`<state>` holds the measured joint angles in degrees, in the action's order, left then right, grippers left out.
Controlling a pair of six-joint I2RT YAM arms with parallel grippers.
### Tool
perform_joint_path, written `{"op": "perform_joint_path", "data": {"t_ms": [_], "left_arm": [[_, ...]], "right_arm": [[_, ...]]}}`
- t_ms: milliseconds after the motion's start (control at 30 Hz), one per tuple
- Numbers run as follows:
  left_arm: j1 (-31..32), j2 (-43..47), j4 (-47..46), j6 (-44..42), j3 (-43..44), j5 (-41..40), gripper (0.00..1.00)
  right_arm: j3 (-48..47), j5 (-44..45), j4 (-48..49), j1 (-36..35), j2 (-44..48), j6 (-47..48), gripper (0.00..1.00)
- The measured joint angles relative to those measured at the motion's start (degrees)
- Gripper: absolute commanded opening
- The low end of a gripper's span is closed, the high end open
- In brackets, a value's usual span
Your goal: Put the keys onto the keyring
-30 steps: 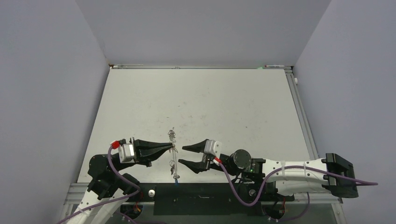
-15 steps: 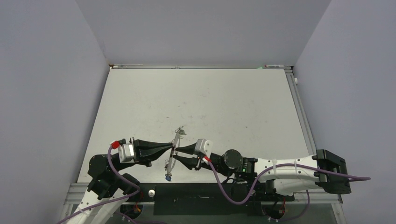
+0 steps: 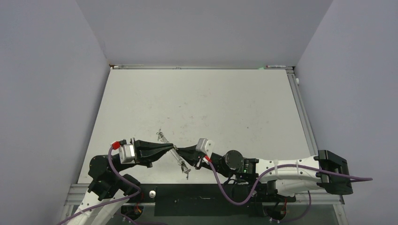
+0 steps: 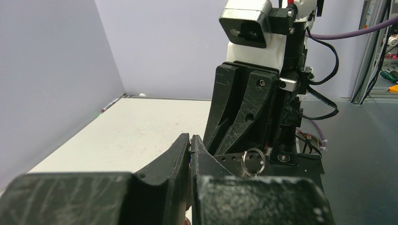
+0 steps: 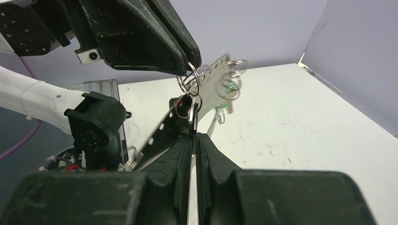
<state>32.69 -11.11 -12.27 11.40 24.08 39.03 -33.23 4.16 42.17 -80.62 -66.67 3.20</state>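
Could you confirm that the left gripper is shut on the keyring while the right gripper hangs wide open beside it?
Not quite: the right gripper is not open. The right wrist view shows it shut on a key just below the keyring. The left gripper is indeed shut on the keyring.

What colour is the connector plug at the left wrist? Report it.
Red. The connector plug shows best in the top external view.

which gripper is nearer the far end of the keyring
Left. The left gripper holds the keyring beside that end; the right gripper clamps a key toward the near end.
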Motion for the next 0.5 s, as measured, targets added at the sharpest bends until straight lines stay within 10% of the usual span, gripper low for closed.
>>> {"op": "perform_joint_path", "data": {"t_ms": [500], "left_arm": [[0.00, 0.00, 0.04, -0.04, 0.00, 0.02, 0.00]], "right_arm": [[-6.43, 2.64, -13.49, -1.16, 2.25, 2.89, 0.05]]}}
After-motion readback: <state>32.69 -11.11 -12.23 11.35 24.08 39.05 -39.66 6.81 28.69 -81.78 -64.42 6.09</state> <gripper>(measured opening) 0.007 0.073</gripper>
